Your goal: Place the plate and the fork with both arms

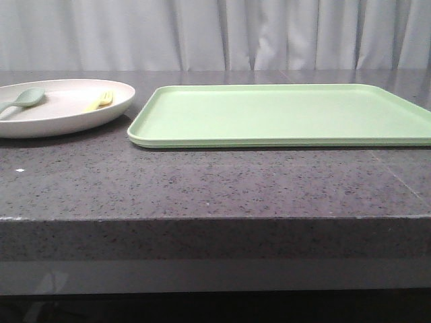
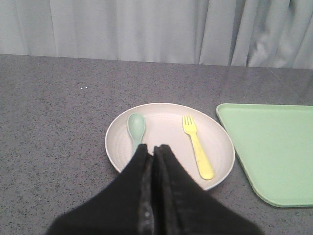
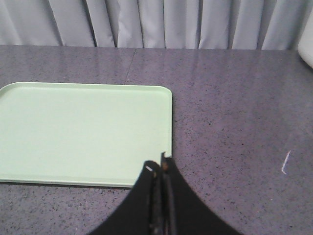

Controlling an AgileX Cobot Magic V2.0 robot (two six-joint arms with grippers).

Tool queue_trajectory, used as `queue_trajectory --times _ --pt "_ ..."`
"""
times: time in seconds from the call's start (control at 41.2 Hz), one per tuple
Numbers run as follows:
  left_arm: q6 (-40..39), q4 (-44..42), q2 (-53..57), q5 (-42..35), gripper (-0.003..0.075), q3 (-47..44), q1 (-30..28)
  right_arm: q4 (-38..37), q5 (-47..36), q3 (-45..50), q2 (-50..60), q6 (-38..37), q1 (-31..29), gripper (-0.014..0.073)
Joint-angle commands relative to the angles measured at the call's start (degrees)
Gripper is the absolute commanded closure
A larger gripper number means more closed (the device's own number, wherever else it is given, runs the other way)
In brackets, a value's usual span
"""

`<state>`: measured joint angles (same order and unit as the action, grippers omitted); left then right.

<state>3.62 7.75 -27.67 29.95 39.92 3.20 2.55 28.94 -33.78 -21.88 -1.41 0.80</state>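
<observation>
- The dark speckled stone table (image 1: 202,185) carries everything.
- The flat rectangular light green tray (image 1: 283,113) lies at the centre and right.
- The round off-white plastic plate (image 1: 64,121) sits just left of the tray.
- The small pale yellow plastic fork (image 2: 197,145) lies on the plate, beside a small grey-green spoon (image 2: 135,128).
- The left gripper (image 2: 154,149) and the right gripper (image 3: 160,164) are both closed and hold nothing.

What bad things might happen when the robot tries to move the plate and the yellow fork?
1. The small pale yellow plastic fork and the little grey-green spoon lie loose in the big round off-white plate, so they might slide off if the plate tips.
2. The plate sits close beside the flat light green tray, so lifting it could bump the tray's edge.
3. The left gripper is shut and hangs nearer the spoon, so it might grab the wrong utensil.
</observation>
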Motion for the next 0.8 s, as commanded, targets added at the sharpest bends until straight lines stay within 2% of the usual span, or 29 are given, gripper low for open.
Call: queue_trajectory --times 0.0,0.049,0.097,0.146,0.243,0.267,0.34,0.51,0.777 --pt "-0.45 0.54 -0.73 -4.03 0.0739 1.62 0.5 0.04 -4.35 -1.81 -0.9 0.27 0.07 0.071" --pt "-0.45 0.28 -0.73 -4.03 0.0727 1.62 0.5 0.04 -4.35 -1.81 -0.9 0.27 0.07 0.0699" --pt "-0.45 0.0 -0.73 -4.03 0.0671 1.62 0.5 -0.15 -4.35 -1.81 -0.9 0.27 0.07 0.0653" --pt "-0.45 -0.52 -0.73 -4.03 0.0573 1.62 0.5 -0.98 -4.35 -1.81 -0.9 0.27 0.07 0.0549" --pt "-0.45 -0.92 -0.73 -4.03 0.0305 1.62 0.5 -1.72 -4.35 -1.81 -0.9 0.27 0.07 0.0316" --pt "-0.45 -0.92 -0.73 -4.03 0.0244 1.62 0.5 -1.72 -4.35 -1.81 -0.9 0.27 0.07 0.0281" --pt "-0.45 -0.92 -0.73 -4.03 0.0149 1.62 0.5 -1.72 -4.35 -1.81 -0.9 0.27 0.07 0.0204" --pt "-0.45 -0.92 -0.73 -4.03 0.016 1.62 0.5 -1.72 -4.35 -1.81 -0.9 0.27 0.07 0.0197" --pt "-0.45 0.97 -0.73 -6.6 0.023 1.62 0.5 -1.72 -4.35 -1.81 -0.9 0.27 0.07 0.0197"
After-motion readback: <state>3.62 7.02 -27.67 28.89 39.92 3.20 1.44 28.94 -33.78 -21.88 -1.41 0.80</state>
